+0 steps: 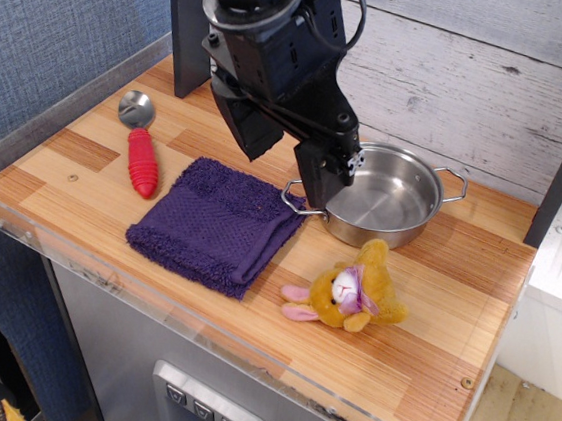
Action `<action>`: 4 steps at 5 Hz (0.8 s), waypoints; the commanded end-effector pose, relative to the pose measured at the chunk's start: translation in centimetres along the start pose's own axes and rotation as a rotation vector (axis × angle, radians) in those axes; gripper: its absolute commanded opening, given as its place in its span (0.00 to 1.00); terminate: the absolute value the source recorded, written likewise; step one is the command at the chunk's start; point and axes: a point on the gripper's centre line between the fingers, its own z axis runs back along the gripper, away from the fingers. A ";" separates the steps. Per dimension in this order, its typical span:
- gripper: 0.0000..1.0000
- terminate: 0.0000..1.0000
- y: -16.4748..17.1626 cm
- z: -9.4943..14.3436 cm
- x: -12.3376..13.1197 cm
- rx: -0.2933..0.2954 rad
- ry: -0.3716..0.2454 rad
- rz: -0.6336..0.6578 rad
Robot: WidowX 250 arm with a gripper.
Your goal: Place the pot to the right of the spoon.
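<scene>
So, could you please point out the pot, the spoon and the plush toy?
pot (388,197): main camera view, bare inner bottom.
spoon (143,161): main camera view, ribbed red handle.
plush toy (353,291): main camera view, its face.

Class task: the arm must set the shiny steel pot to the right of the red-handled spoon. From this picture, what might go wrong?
1. The gripper sits at the shiny steel pot's left rim beside a thin wire handle; a narrow hold might slip.
2. The purple folded towel lies between pot and red-handled spoon; dragging may snag it.
3. The yellow plush toy sits close and could be knocked.
</scene>
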 end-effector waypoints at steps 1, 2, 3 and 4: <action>1.00 0.00 0.0 0.0 0.0 0.000 0.000 0.000; 1.00 0.00 1.2 -0.6 1.4 0.003 -0.013 0.013; 1.00 0.00 2.3 -0.9 2.5 0.017 -0.017 0.019; 1.00 0.00 3.3 -1.5 3.4 0.008 -0.029 0.037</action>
